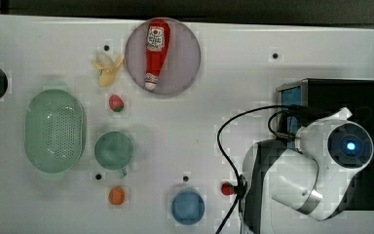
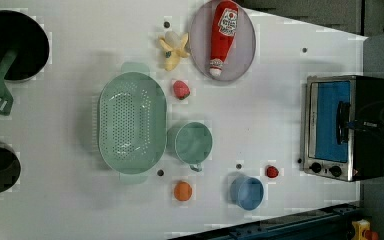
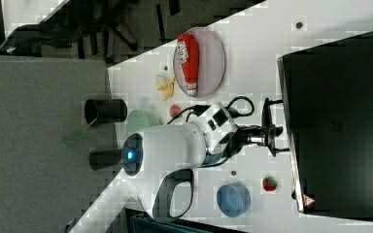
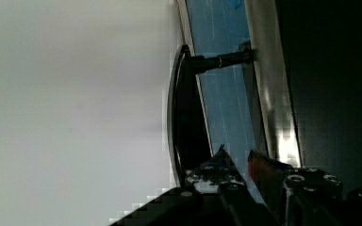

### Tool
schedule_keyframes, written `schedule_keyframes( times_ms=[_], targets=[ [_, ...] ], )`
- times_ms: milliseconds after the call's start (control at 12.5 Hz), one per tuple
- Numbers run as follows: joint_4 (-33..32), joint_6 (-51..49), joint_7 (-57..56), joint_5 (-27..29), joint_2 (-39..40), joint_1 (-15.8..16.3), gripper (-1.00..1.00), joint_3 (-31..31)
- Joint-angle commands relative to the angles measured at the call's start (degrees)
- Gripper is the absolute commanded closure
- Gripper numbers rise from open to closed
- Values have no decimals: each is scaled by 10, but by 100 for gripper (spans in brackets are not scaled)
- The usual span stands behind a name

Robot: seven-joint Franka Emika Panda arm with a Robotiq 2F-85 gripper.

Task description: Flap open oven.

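Note:
The oven (image 2: pixel 340 127) stands at the left view's right edge, a black box with a silver front frame, and its blue glass door is closed. Its black top (image 1: pixel 343 92) shows beside my white arm (image 1: pixel 321 161) and fills the right view's right side (image 3: pixel 340 126). My gripper (image 2: pixel 347 122) is at the door's bar handle (image 4: pixel 181 117), reaching down from above. In the wrist view the fingertips (image 4: pixel 221 151) lie close together over the glass (image 4: pixel 221 94), right beside the handle, with nothing between them.
A small red strawberry (image 2: pixel 272 171) and a blue cup (image 2: pixel 247 192) sit near the oven's front. Farther off are an orange (image 2: pixel 182 190), a green cup (image 2: pixel 194 142), a green colander (image 2: pixel 131 122), and a plate (image 2: pixel 245 60) holding a ketchup bottle (image 2: pixel 222 35).

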Motion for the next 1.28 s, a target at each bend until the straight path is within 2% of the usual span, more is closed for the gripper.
schedule_keyframes(
  times_ms=[80, 240, 400, 720, 880, 1280],
  targets=[
    [-2, 16, -21, -1, 8, 3, 65, 1],
    [-2, 18, -13, -7, 12, 8, 65, 4],
    [-3, 16, 7, -47, 12, 16, 65, 9],
    [-12, 6, 143, -202, 12, 38, 65, 28],
    [-17, -11, 220, -257, 13, 47, 65, 46],
    [-19, -42, 328, -300, 38, 56, 65, 101]
  ],
)
